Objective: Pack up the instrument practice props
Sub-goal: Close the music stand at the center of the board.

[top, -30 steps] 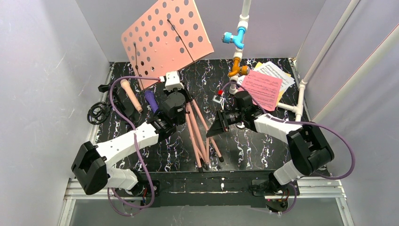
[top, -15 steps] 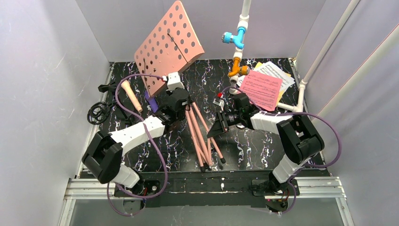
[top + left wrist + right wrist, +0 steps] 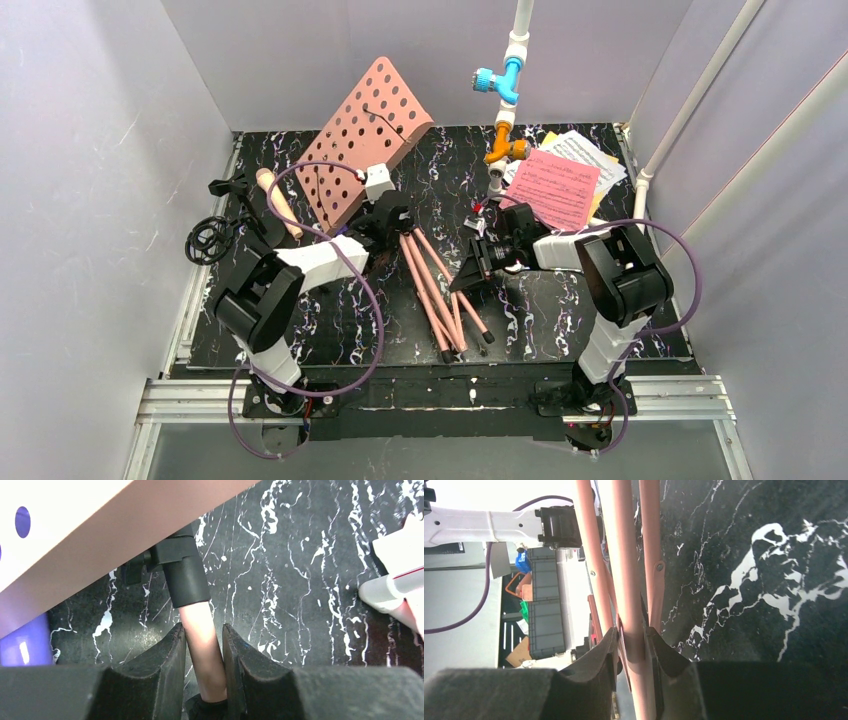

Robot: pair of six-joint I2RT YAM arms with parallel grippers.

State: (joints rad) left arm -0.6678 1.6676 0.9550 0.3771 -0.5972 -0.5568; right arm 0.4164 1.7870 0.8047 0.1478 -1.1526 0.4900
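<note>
Right now your left fingers (image 3: 162,662) are clamped on the pink shaft (image 3: 202,630) of the music rest (image 3: 368,135), just under its black collar (image 3: 185,577). The perforated board tilts up over the rear left of the desk (image 3: 560,310). Your right fingers (image 3: 591,662) pinch the centre tube (image 3: 626,555) among the tripod legs (image 3: 440,300), which stretch toward the near edge between the two arms. Pink, white and yellow music sheets (image 3: 560,185) sit at the rear right. The peach microphone (image 3: 280,207) lies at the left.
</note>
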